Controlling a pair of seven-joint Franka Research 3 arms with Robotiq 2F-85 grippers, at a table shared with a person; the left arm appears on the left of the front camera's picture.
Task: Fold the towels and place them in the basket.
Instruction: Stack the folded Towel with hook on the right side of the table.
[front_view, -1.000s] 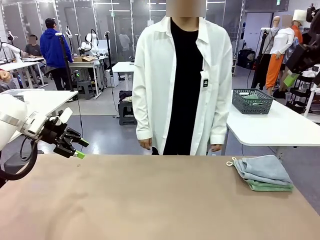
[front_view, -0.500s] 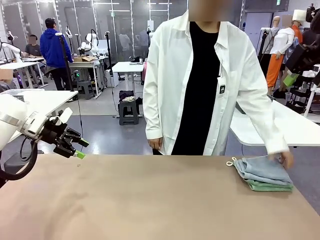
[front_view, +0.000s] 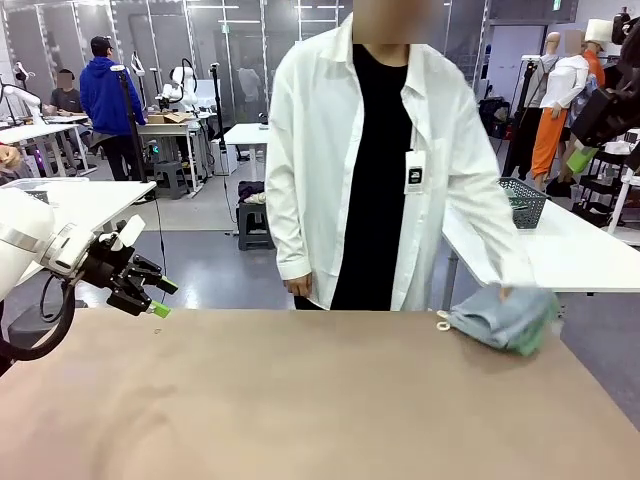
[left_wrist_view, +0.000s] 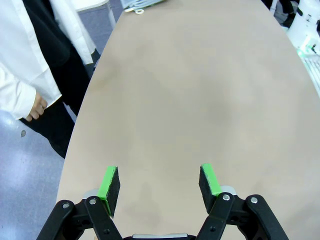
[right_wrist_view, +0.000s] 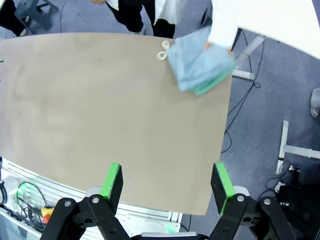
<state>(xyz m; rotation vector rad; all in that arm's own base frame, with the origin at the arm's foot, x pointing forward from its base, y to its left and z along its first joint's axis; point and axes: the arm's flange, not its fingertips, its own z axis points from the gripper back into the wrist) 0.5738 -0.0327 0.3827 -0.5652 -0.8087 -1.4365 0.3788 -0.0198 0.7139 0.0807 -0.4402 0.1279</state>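
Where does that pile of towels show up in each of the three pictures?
Front view: towels at the table's far right edge, under the person's hand.
Left wrist view: a corner at the top edge.
Right wrist view: upper middle.
Shared landmark: the white loop.

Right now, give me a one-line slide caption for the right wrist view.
Open right gripper hangs above the tan table while a person's hand moves the stacked towels near its far corner.
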